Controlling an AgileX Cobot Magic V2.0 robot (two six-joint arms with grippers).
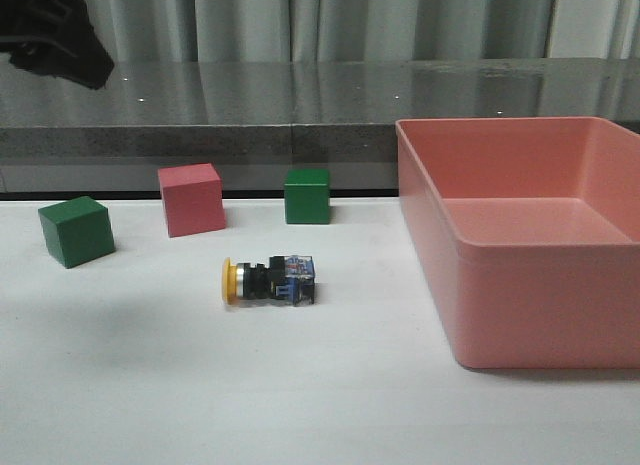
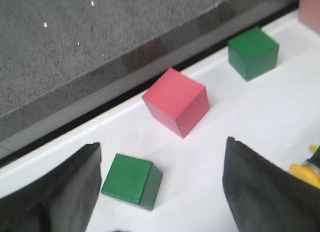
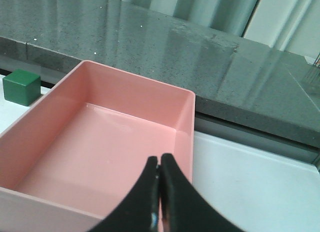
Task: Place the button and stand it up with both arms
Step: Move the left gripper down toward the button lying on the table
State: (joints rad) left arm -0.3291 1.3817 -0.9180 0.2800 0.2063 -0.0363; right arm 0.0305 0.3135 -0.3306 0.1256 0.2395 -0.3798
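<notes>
While the front view looks over the white counter (image 1: 150, 385), the button (image 1: 268, 282) lies on its side, yellow cap leftward, near a pink bin (image 1: 520, 255). Left wrist view: the left hand (image 2: 160, 192) gapes wide above cubes. Right wrist view: the right hand (image 3: 159, 192) is pinched closed, empty, over the bin.

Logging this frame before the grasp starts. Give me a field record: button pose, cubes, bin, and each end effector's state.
button: lying on its side on the white table, yellow cap to the left, not yet stood up
cubes: red cube between two green cubes, one left, one right, all behind the button
bin: pink bin, right of the button, nothing visible inside
left end effector: open, above the left green cube, holding nothing
right end effector: shut, empty, over the bin
</notes>
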